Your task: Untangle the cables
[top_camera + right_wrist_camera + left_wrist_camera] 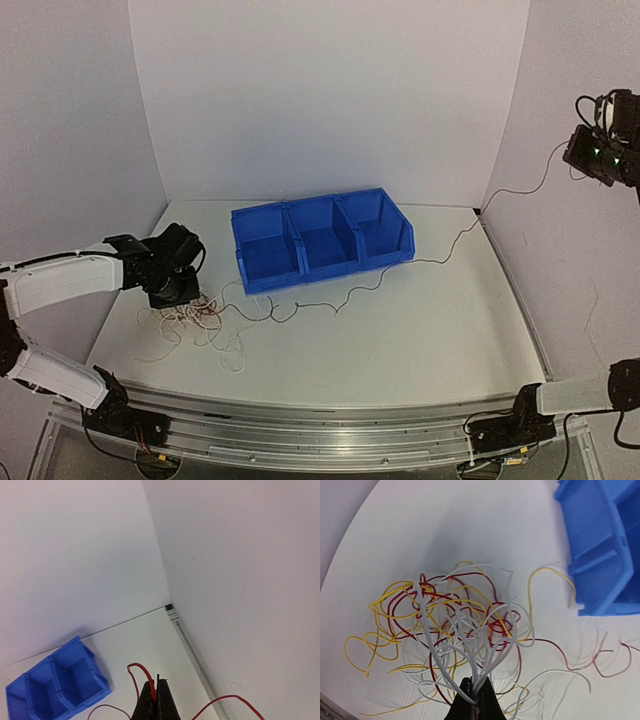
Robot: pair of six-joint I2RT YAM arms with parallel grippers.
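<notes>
Near the table's (400, 340) left edge, the left gripper (474, 694) is clenched on a bunch of white strands (470, 650), likely pinning the tangled cables (460, 625) in place. One red wire (136, 665) runs past the bin (322, 240) up to the right gripper (156, 689). That gripper is clamped on it and held high, seemingly to draw it free.
</notes>
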